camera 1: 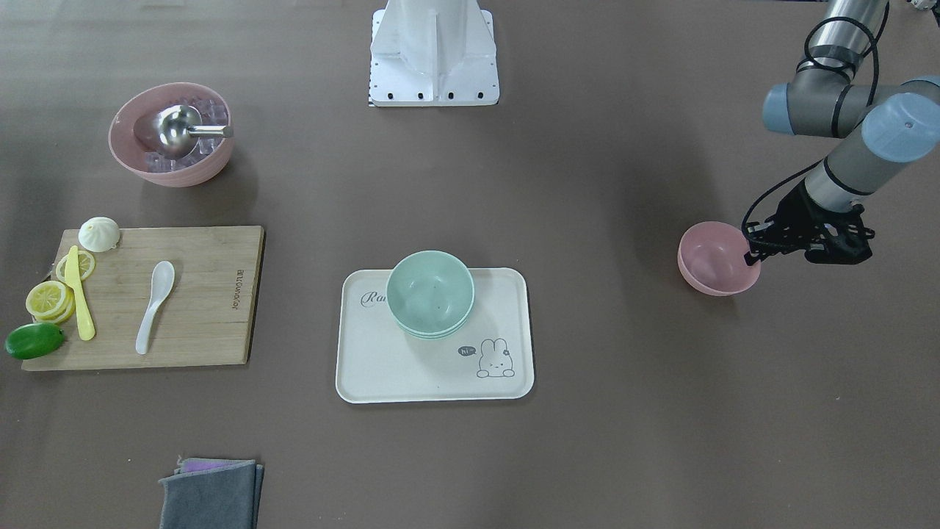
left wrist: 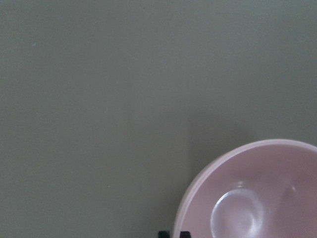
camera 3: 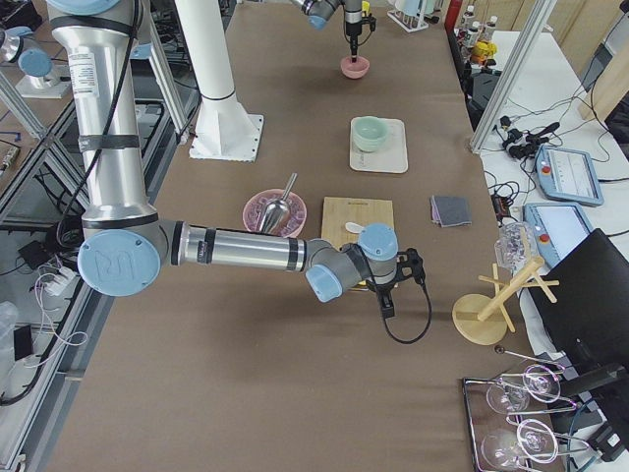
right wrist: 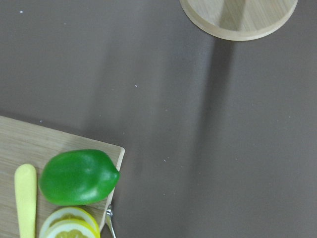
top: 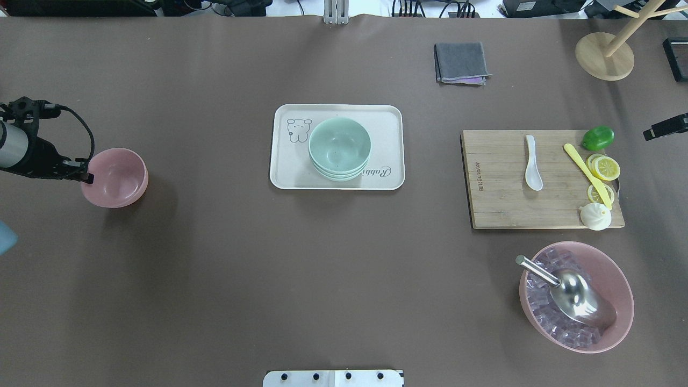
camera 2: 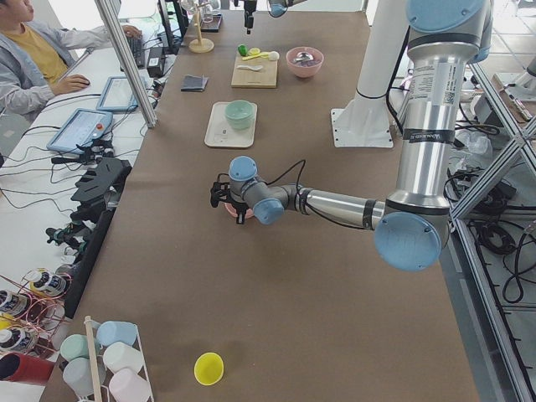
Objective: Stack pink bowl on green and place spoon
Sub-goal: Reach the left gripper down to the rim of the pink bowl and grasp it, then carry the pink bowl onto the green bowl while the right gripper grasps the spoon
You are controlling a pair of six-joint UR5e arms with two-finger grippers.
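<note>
The small pink bowl [top: 114,177] stands upright at the table's left end in the top view and at its right in the front view [camera 1: 716,258], also in the left wrist view [left wrist: 257,198]. My left gripper [top: 86,176] is shut on its rim, one finger inside and one outside; the fingertips [left wrist: 184,234] show at the rim. Stacked green bowls [top: 339,148] sit on a cream tray [top: 285,172] at mid-table. A white spoon [top: 532,169] lies on the wooden board [top: 500,199]. My right gripper [top: 664,128] is a dark shape past the board's far right corner; I cannot tell its state.
A large pink bowl [top: 618,274] of ice cubes with a metal scoop stands near the board. A lime [right wrist: 79,177], lemon slices [top: 604,167], a yellow knife [top: 586,174] and a white bun [top: 595,216] sit on the board's right. A grey cloth [top: 461,63] and wooden stand [top: 604,54] lie far back.
</note>
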